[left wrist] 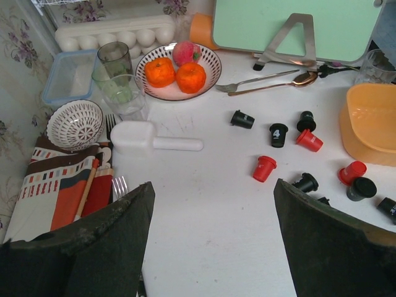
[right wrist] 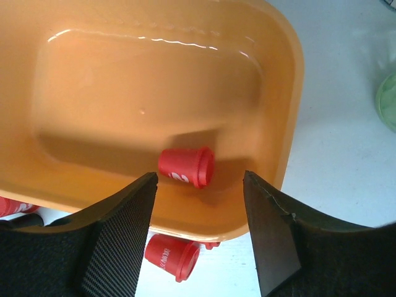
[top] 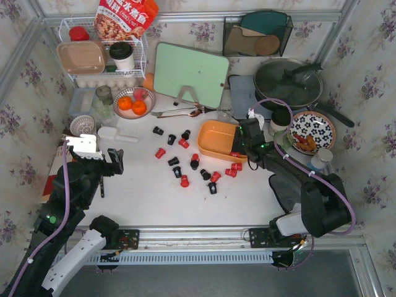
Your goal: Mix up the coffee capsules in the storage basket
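My left claw [top: 115, 162] hangs at the left of the top view, high over the worktop [top: 136, 192]. Its fingers [left wrist: 117, 229] are spread wide and nothing sits between them. In its wrist view bare white worktop fills the gap.

Just beyond it, the coffee capsules [top: 184, 181] lie scattered across the middle of the top view, red and black mixed together. Some stand and some lie tipped on their sides. A small cluster of red ones [top: 234, 170] sits below the basket's near edge.

My right claw [top: 245, 146] is right of centre, at the near right corner of the storage basket [top: 216, 133]. It too is spread and pinches nothing. In its wrist view one red capsule [right wrist: 185, 167] lies on its side on the basket floor, in line with the gap between my fingers [right wrist: 124, 235] and touching neither. Another red pod [right wrist: 173, 257] lies on the worktop just outside the rim, at the bottom of that frame.

Farther back, toward the top of the frame, stand a bowl [top: 146, 94] with oranges [top: 125, 103], a pale green cutting board [top: 192, 74] and a dark pan [top: 288, 83].
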